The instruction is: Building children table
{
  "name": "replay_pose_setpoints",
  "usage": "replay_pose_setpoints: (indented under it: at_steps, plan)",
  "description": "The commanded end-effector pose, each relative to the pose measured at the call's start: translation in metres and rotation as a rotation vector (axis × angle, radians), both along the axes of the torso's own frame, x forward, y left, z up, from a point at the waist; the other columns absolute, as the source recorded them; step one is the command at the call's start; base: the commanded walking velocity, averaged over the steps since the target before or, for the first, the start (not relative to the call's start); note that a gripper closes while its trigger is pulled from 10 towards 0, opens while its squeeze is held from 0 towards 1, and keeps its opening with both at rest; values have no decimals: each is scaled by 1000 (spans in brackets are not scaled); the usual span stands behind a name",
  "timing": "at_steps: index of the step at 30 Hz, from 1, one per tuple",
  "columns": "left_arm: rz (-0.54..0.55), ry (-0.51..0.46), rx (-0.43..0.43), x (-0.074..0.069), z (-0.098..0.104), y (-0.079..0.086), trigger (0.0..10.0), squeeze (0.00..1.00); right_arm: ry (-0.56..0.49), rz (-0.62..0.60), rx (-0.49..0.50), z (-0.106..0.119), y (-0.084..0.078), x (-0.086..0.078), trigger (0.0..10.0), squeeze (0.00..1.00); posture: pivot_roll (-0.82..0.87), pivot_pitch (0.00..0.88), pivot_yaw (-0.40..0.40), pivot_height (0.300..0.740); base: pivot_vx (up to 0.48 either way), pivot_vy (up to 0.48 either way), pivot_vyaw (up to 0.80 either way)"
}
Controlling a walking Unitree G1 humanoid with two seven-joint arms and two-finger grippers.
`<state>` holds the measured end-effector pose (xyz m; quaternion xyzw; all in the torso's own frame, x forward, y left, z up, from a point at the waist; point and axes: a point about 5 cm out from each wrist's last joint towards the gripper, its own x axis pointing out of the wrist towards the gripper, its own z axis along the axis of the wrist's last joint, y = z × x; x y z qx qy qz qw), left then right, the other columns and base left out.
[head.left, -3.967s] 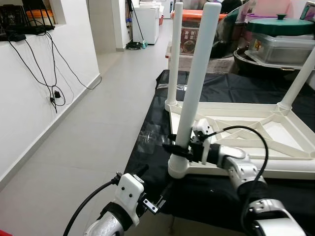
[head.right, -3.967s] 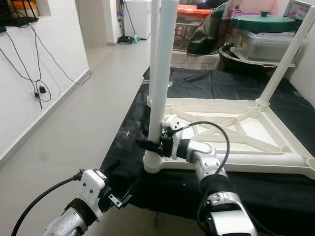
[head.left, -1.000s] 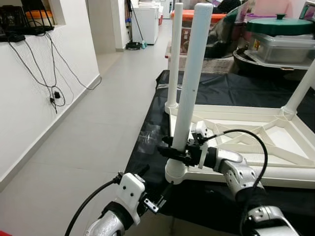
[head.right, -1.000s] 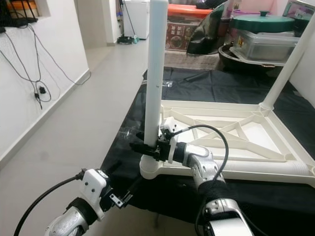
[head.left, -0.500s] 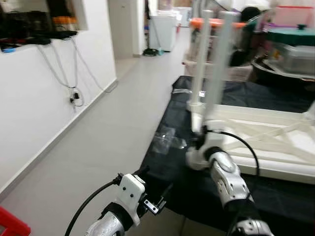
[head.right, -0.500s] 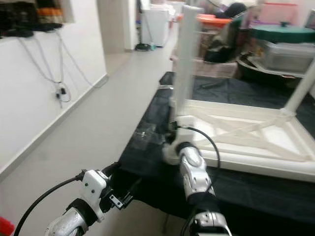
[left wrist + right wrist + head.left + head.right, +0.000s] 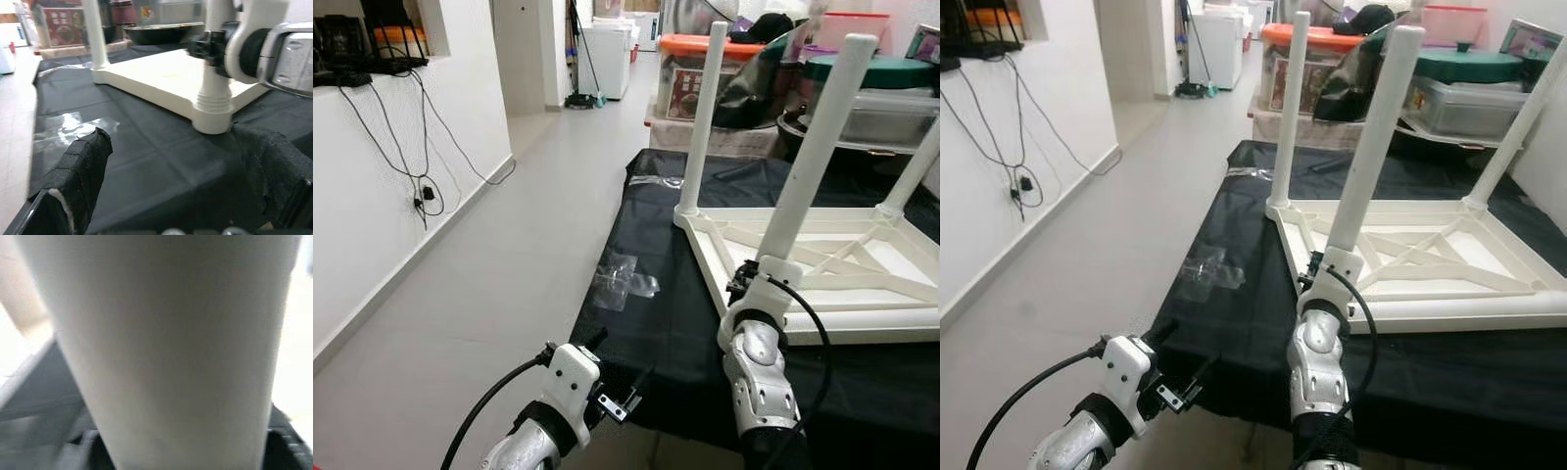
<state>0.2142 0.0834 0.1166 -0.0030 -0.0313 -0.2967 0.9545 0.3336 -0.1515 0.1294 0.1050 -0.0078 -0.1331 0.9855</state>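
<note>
Upturned table (image 7: 822,259) on mat (image 7: 646,323), plastic wrapper (image 7: 625,274) to its left

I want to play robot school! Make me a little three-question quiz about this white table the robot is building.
1. True or false: the white table lies upside down on the black cloth.
2. Which end effector is at the nearest table leg? A) left B) right
3. Fill in: the clear plastic wrapper lies on the black ____.

Key:
1. True; its legs point up.
2. B; the right end effector is at the base of that leg, while the left end effector hangs open short of the cloth's near edge.
3. cloth.
</note>
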Motion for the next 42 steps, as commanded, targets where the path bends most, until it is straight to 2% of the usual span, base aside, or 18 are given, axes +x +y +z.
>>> replay_pose_setpoints:
  at_steps: [1,2,3,7,9,10,11,14,17,18,19,24,28,29,31,32,37,42]
  plan:
    - [-3,15,11,0,-3,0,10000,0,-20,104,47,-4,14,1,10000,1000,66,0,-37,740,0,0,0]
    - [-2,16,11,0,-3,0,10000,0,-52,135,23,-1,10,3,10000,1000,66,0,-38,740,0,0,0]
    - [-2,16,11,0,-3,0,10000,0,-68,186,38,-1,7,4,10000,0,65,0,-36,740,0,0,0]
    - [-1,16,11,0,-3,1,10000,0,-100,329,70,1,1,6,10000,0,66,0,-38,740,0,0,0]
    - [-1,16,11,0,-3,1,10000,0,-106,521,93,3,-3,5,10000,0,68,0,-34,740,0,0,0]
    - [-1,16,11,0,-3,1,10000,0,-106,521,93,3,-3,5,10000,0,68,0,-34,740,0,0,0]
    - [-1,15,11,0,-3,1,10000,0,-89,657,103,2,-5,4,10000,0,69,0,-34,740,0,0,0]
    - [-1,15,12,0,-3,1,10000,0,-80,769,117,2,-6,2,10000,0,69,0,-34,740,0,0,0]
    - [-2,15,13,1,-3,1,10000,0,3,1141,123,-3,0,-10,10000,0,76,0,-36,740,0,0,0]
    - [-2,15,13,1,-3,1,10000,0,3,1141,123,-3,0,-10,10000,0,76,0,-36,740,0,0,0]
    - [-3,15,13,1,-3,0,10000,0,26,1232,116,-5,2,-15,10000,0,76,0,-36,740,0,0,0]
    - [-5,14,14,1,-3,-1,10000,0,34,1421,73,-7,14,-19,10000,0,82,0,-36,740,0,0,0]
    - [-5,14,13,1,-3,-1,10000,0,34,1465,56,-7,21,-16,10000,0,82,0,-36,740,0,0,0]
    - [-3,14,13,1,-3,-1,10000,0,34,1468,19,-8,24,-13,8039,0,88,0,-40,740,0,0,0]
    - [-3,14,13,1,-3,-1,10000,0,36,1473,-2,-7,26,-11,8039,0,88,0,-40,740,0,0,0]
    - [-2,13,14,1,-3,-1,10000,0,23,1437,-18,-6,28,-7,0,0,85,0,-40,740,0,0,0]
    - [-2,13,14,0,-3,-1,10000,0,14,1410,-17,-4,28,-5,0,0,82,0,-41,740,0,0,0]
    - [-4,16,12,0,-3,-1,10000,0,-43,1134,-52,-1,20,3,0,0,63,0,-37,740,0,0,0]
